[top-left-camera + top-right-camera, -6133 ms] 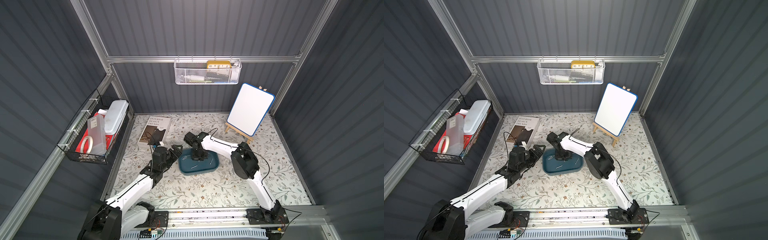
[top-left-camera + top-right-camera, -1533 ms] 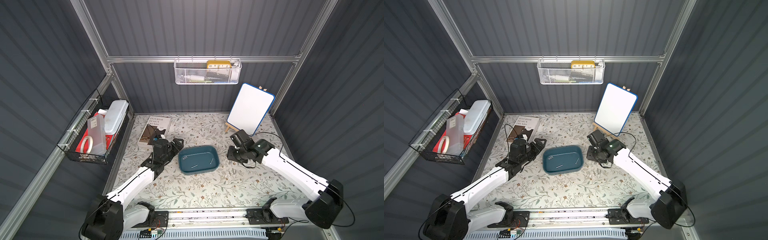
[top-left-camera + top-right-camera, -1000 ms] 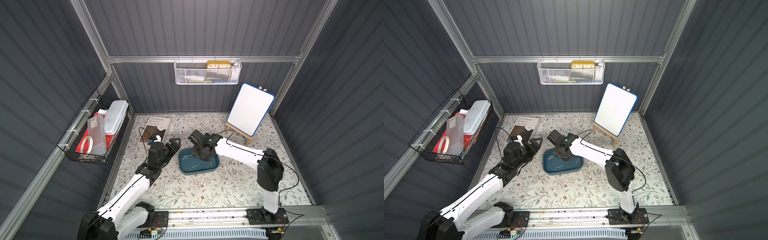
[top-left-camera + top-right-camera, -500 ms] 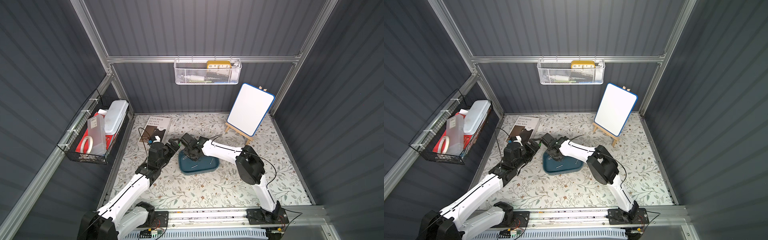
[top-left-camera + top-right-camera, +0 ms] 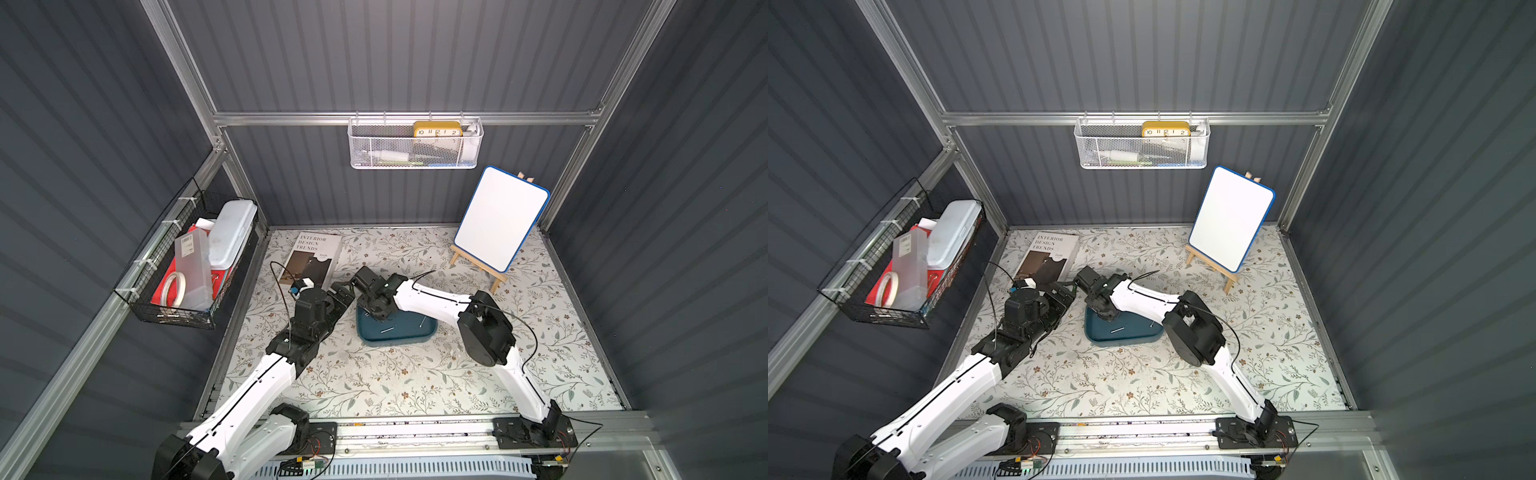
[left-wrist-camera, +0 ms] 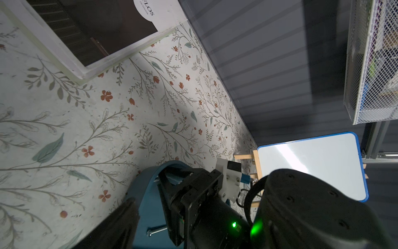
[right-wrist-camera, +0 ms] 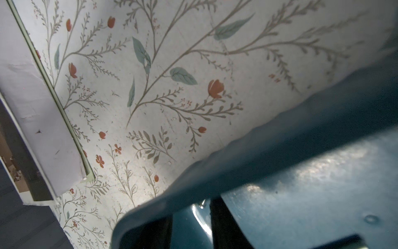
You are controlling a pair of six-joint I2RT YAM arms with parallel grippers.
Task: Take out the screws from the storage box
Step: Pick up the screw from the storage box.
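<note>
Dips right hand into far left corner of box, fingers a narrow gap apart, box floor showing between. Holds left hand spread wide just beside that corner, above desk, near book. Shows two screws lying on box floor, box mid-desk.

Both top views are sharp and evenly lit from overhead. The worktop is bright and the ribbed walls are dim, splaying outward toward the edges.

Left wrist view: a glare streak crosses the whiteboard.

Right wrist view: the storage box rim is blurred, and its floor carries specular highlights.
</note>
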